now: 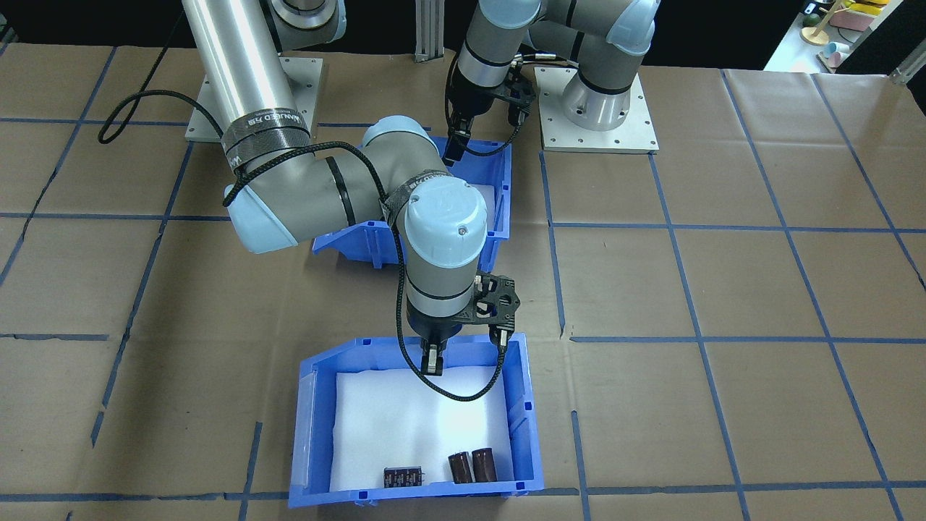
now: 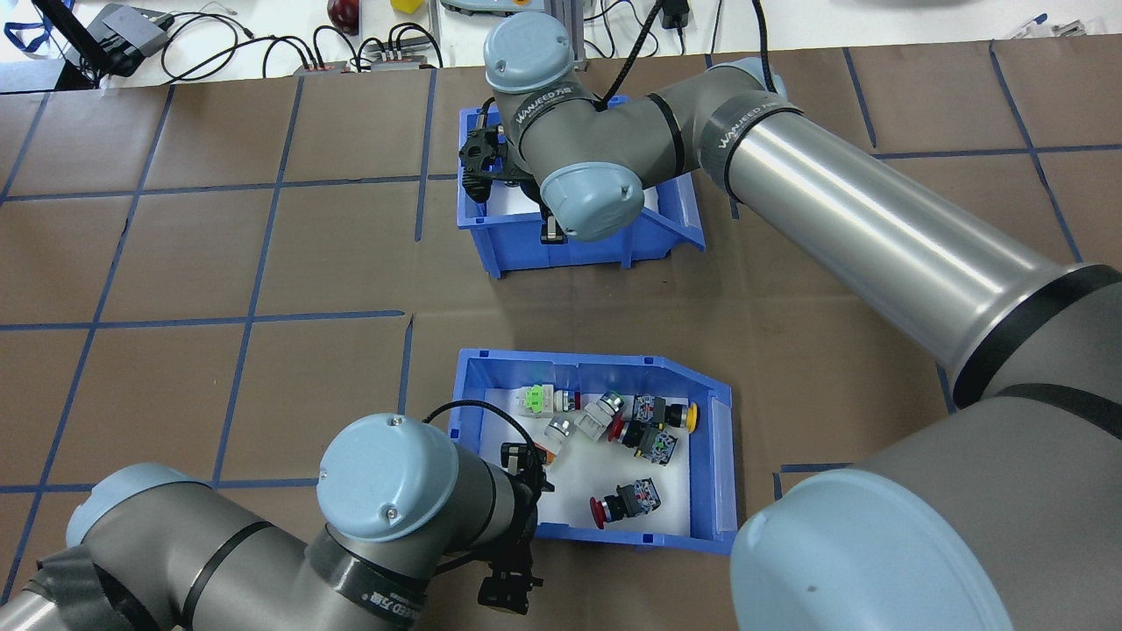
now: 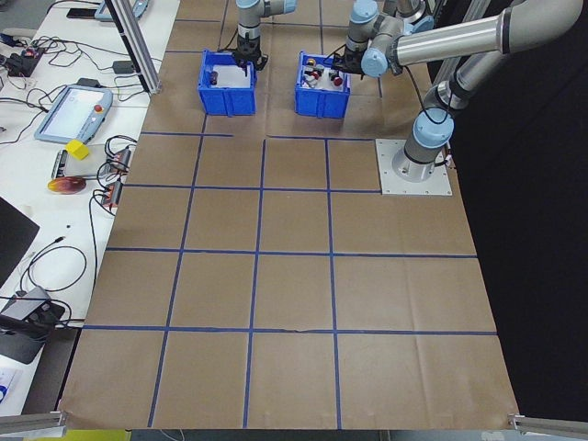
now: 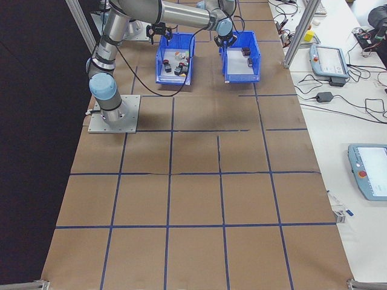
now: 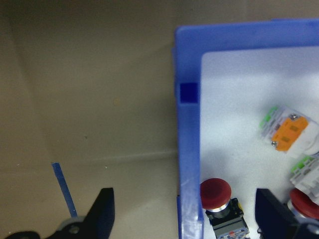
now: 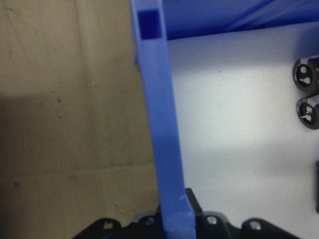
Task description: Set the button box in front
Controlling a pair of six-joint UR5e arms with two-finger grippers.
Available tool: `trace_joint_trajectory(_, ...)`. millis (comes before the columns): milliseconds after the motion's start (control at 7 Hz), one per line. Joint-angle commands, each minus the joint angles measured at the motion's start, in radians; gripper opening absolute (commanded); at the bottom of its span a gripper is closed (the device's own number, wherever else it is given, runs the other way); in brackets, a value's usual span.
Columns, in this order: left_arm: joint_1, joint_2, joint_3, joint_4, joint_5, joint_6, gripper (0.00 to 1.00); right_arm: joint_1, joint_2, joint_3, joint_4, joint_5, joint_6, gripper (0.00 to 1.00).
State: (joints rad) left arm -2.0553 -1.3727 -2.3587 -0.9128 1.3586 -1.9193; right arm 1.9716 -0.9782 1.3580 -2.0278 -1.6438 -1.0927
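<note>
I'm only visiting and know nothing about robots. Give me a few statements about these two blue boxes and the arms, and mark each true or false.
1. The button box is the bin nearer the robot. True.
2. The other bin holds dark brown cylinders. True.
3. The left gripper straddles a wall of the button box, jaws open. True.
4. The right gripper hangs over bare table, away from any bin. False: it sits at the far bin's wall.
5. Both bins are lined in black. False: the lining is white.

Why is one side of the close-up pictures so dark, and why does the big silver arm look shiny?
Right wrist view: a shadow darkens the brown paper left of the blue bin wall. Left wrist view: the open left gripper fingertips look blurry, being very near the lens. Front-facing view: lamp glare streaks the right arm.
</note>
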Motion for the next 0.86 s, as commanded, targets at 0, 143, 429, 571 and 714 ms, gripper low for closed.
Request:
trace_joint_trajectory(0,-0.028,-0.034,-0.001,0.018,0.031,-0.026,0.98,-0.026,-0.022,-0.054,0.018,-0.005,-0.012,0.13)
trace_joint_trajectory(143,-0.029,-0.064,0.001,0.046,0.034,-0.026,0.90,-0.054,-0.034,-0.086,0.077,-0.007,-0.013,0.13)
trace_joint_trajectory(429,-0.039,-0.092,0.004,0.094,0.045,-0.059,0.42,-0.153,-0.083,-0.089,0.130,-0.005,-0.115,0.13)
trace_joint_trajectory(571,-0.039,-0.092,0.004,0.101,0.047,-0.060,0.09,-0.213,-0.115,-0.089,0.180,-0.005,-0.187,0.13)
trace_joint_trajectory(714,-0.039,-0.088,0.004,0.118,0.077,-0.055,0.00,-0.271,-0.141,-0.088,0.219,-0.004,-0.264,0.13)
